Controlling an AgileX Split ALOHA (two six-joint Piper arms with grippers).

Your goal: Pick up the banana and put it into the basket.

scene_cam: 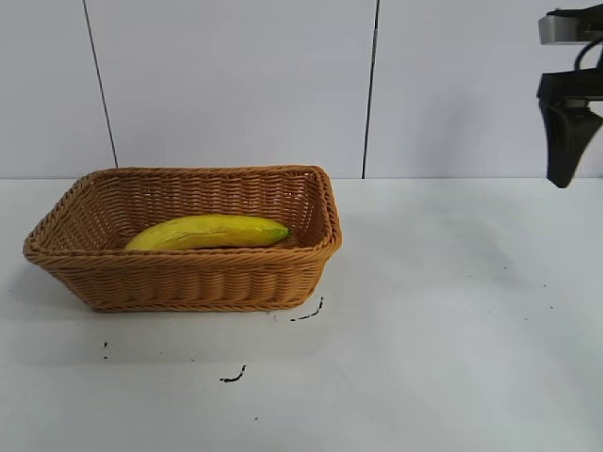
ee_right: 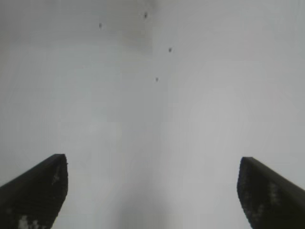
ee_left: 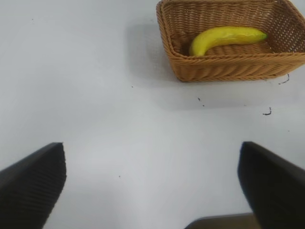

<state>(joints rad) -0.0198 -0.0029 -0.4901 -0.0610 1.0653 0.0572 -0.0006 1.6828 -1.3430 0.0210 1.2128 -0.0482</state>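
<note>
A few dark scuff marks (scene_cam: 233, 377) dot the white surface (scene_cam: 452, 320) in the foreground, just in front of the basket (scene_cam: 188, 281), which sits left of centre. Inside it, the banana (scene_cam: 209, 232) lies lengthwise along the bottom, its greenish tip toward the right-hand end wall, with nothing else in the basket beside it. Judging by how things lie, the placing step looks done and the job is at its close: the fruit rests fully within the woven walls and neither arm touches it. Nearer the front and high at the right edge, the right tool (scene_cam: 565, 160) hangs well apart from the basket, pointing down; its wrist view shows the 2 fingers spread wide with only bare surface between them, grasping nothing. The left tool (ee_left: 152, 191) is out of the exterior view, yet its own camera shows it likewise released, fingers wide, looking across open surface at the basket and banana some way off. What remains, by this reading, is only for the right arm to settle at its rest pose.
</note>
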